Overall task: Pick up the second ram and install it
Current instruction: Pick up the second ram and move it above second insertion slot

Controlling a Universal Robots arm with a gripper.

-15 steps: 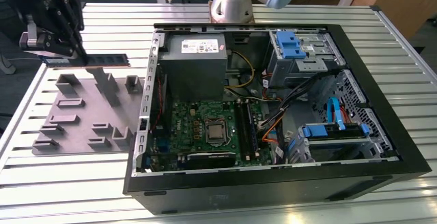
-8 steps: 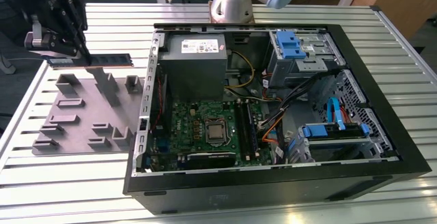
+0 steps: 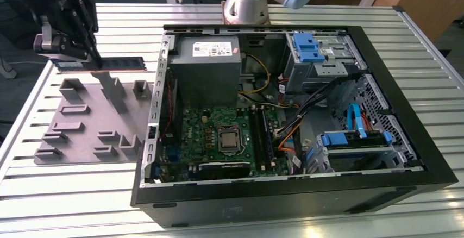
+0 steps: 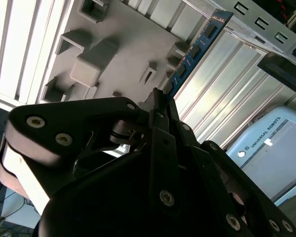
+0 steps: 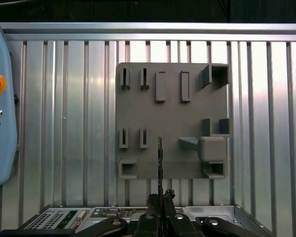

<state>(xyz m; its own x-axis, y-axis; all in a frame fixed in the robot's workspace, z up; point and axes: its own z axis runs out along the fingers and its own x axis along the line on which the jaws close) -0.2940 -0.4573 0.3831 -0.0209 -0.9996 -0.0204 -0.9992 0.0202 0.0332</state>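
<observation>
The second ram (image 3: pixel 125 63) is a thin dark stick held level in the air above the far end of the grey fixture plate (image 3: pixel 80 124), at the exterior view's left. My gripper (image 3: pixel 93 64) is shut near the middle of it. In the second wrist view the ram (image 4: pixel 195 49) shows its blue-green edge and black chips, sticking out past the closed fingertips of the gripper (image 4: pixel 159 101). In the first wrist view the ram (image 5: pixel 160 160) appears edge-on as a thin line over the fixture plate (image 5: pixel 172 123), gripped by the gripper (image 5: pixel 160 198).
An open black computer case (image 3: pixel 406 156) lies at the exterior view's right, with a green motherboard (image 3: pixel 210 124), long black memory slots (image 3: pixel 262 135) and a grey power supply (image 3: pixel 206 67) inside. The arm's base (image 3: pixel 245 7) stands behind it. A teach pendant (image 5: pixel 0 98) lies on the slatted metal table (image 5: pixel 64 123).
</observation>
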